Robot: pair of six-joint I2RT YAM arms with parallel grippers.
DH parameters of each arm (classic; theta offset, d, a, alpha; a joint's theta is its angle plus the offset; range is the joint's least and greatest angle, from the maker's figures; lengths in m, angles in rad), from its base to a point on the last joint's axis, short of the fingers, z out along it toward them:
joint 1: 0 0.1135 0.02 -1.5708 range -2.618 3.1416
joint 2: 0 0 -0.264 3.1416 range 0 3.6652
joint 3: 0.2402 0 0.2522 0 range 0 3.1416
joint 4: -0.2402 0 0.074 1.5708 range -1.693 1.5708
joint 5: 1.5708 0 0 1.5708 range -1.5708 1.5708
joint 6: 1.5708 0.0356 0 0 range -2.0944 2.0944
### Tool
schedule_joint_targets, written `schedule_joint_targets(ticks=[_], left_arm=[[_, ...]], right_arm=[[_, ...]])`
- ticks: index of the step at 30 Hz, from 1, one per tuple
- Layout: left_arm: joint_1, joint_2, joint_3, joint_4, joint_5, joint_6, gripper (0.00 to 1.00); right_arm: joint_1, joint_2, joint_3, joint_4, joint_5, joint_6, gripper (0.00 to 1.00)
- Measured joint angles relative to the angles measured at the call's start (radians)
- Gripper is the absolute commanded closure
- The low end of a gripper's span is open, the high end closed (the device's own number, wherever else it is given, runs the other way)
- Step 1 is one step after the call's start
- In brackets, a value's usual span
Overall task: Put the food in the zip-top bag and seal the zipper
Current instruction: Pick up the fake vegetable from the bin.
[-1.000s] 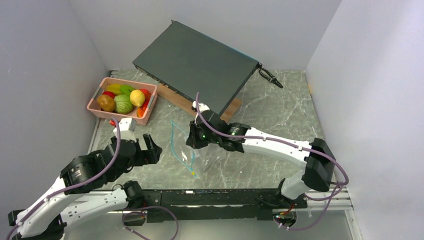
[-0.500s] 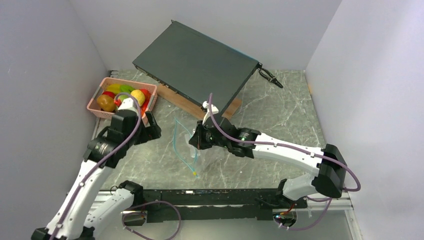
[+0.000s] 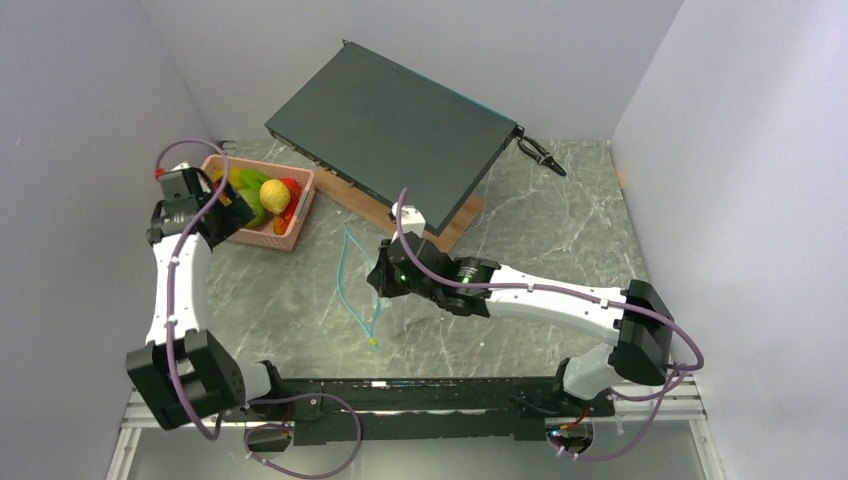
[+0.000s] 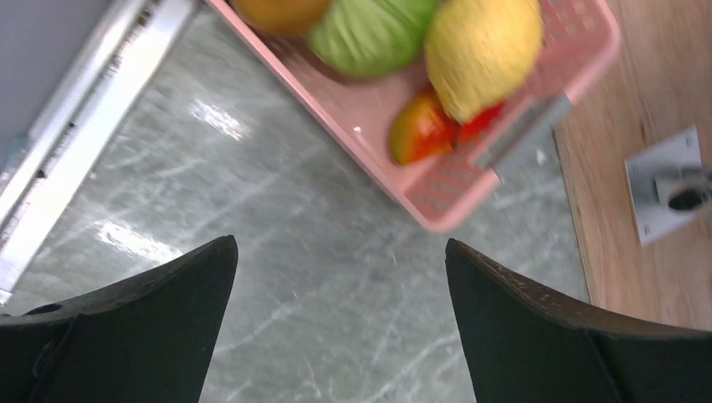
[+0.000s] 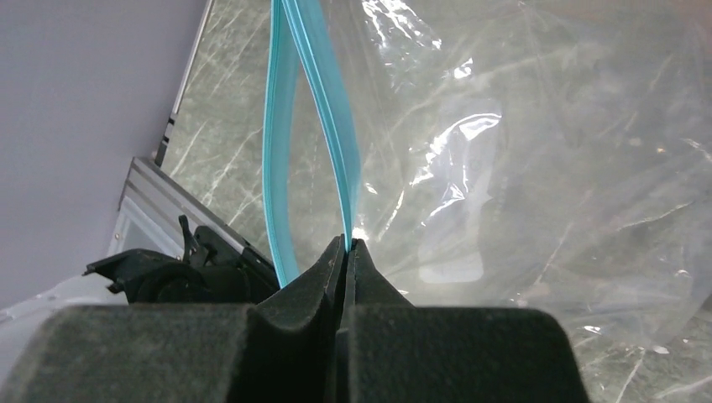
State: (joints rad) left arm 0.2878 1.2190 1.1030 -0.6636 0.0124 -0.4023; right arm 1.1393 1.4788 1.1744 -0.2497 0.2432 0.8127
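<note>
The food lies in a pink basket (image 3: 290, 236) at the back left: a yellow lemon (image 3: 274, 196), green pieces (image 3: 252, 181) and a red piece (image 3: 291, 187). My left gripper (image 3: 230, 217) is open and empty at the basket's front left. In the left wrist view its jaws (image 4: 340, 277) stand wide over bare table, just short of the basket (image 4: 437, 201), the lemon (image 4: 483, 50) and a green piece (image 4: 369, 29). My right gripper (image 3: 384, 283) is shut on the teal zipper (image 5: 315, 92) of the clear zip-top bag (image 5: 520, 168), whose mouth gapes. The strip (image 3: 345, 275) ends in a yellow tip (image 3: 372, 341).
A dark flat box (image 3: 390, 130) leans on a wooden board (image 3: 455, 228) at the back centre. The board (image 4: 646, 101) with a white bracket (image 4: 672, 180) lies right of the basket. A pair of black pliers (image 3: 540, 153) lies at the back right. Walls close three sides.
My left arm has swung from the near left up and back to the basket, gripper still open. My right gripper has kept hold of the bag's strip and shifted slightly.
</note>
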Motion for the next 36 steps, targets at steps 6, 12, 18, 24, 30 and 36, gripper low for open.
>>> schedule_joint_targets(ticks=[6,12,18,24,30,36], left_arm=[[0.130,0.143,0.052,0.130,-0.069,-0.029,0.00],[0.140,0.283,0.085,0.298,-0.187,0.003,0.00],[0.140,0.463,0.193,0.390,-0.239,0.072,0.00],[0.140,0.521,0.224,0.451,-0.198,0.110,0.01],[0.140,0.564,0.224,0.480,-0.113,0.101,0.03],[0.140,0.590,0.214,0.472,-0.070,0.062,0.23]], right_arm=[[0.044,0.008,0.016,0.005,0.045,-0.044,1.00],[0.044,0.008,0.028,-0.004,0.040,-0.085,1.00],[0.044,0.008,0.071,-0.020,0.032,-0.109,1.00],[0.044,0.008,0.078,-0.041,0.033,-0.110,1.00],[0.044,0.011,0.082,-0.051,0.037,-0.110,1.00],[0.044,0.014,0.087,-0.055,0.037,-0.110,1.00]])
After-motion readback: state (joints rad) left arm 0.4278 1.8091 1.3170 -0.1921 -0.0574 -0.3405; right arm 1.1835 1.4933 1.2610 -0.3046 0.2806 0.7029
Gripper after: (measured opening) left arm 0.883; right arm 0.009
